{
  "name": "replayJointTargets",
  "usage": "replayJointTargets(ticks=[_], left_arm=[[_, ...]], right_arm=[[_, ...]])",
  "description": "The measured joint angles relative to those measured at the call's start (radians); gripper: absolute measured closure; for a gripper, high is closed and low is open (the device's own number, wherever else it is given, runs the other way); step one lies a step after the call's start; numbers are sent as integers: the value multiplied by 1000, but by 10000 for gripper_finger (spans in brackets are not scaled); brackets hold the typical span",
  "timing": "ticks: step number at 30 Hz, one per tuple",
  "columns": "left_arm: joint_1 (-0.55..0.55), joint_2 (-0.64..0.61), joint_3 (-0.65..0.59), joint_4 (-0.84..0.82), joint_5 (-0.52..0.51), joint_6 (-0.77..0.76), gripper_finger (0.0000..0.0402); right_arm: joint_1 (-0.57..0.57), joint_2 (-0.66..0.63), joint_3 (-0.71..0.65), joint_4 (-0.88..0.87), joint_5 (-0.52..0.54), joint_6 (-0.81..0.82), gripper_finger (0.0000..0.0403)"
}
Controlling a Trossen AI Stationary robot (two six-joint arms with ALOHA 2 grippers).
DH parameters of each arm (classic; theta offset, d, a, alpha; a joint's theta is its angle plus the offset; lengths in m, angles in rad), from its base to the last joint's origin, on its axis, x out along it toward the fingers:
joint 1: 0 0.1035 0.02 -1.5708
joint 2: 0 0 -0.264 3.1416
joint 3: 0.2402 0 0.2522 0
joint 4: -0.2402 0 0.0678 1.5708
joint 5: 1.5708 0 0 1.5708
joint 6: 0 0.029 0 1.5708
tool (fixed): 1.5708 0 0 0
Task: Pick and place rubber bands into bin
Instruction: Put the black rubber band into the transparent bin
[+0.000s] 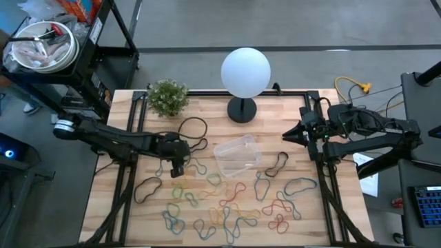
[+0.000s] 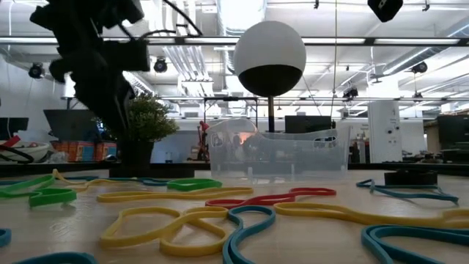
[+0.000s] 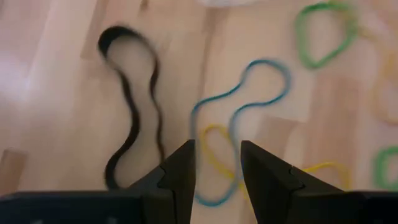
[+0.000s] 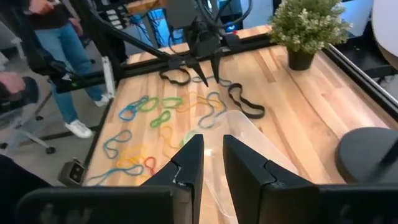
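Currently the left gripper is hanging low over the wooden table, its two dark fingers standing slightly apart with nothing between them. Directly under those fingers, in the left wrist view, a blue rubber band and a yellow rubber band are crossing each other, and a black rubber band is lying just to one side of the fingertips. A green rubber band is sitting farther ahead of the gripper.

From above, the rest of the rubber bands are spreading loosely across the near half of the table, beyond and beside the left gripper, in black, red, green, yellow, blue and orange. The bin, clear plastic, is lying near the table's middle, between the two grippers; whether any band is lying inside it cannot be told.

The right gripper is waiting at the table's right edge, pointing toward the bin, its fingers holding a narrow gap and gripping nothing. Behind the bin a white globe lamp is standing, with a small potted plant beside it. In the right wrist view a person in jeans is standing past the table's far side.
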Motion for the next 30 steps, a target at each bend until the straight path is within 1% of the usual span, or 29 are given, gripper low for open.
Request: replayJointTargets(ticks=[5,9,15,20,23,26,30], left_arm=[[0,93,0,7,-36,-33,290],[1,170,0,9,-38,-80,290],[1,247,6,7,-72,-134,290],[0,232,22,7,-90,-126,290],[0,190,21,9,-131,-105,290],[2,164,5,1,-194,-98,290],[12,156,-15,16,-216,-71,290]], right_arm=[[0,0,-7,2,9,-6,346],[0,1,-9,2,27,-8,346],[0,1,-9,2,27,-16,346],[0,1,-10,3,27,-7,346],[0,1,-10,3,27,-5,346],[0,3,-10,2,27,-5,346],[0,4,-15,3,27,-9,346]])
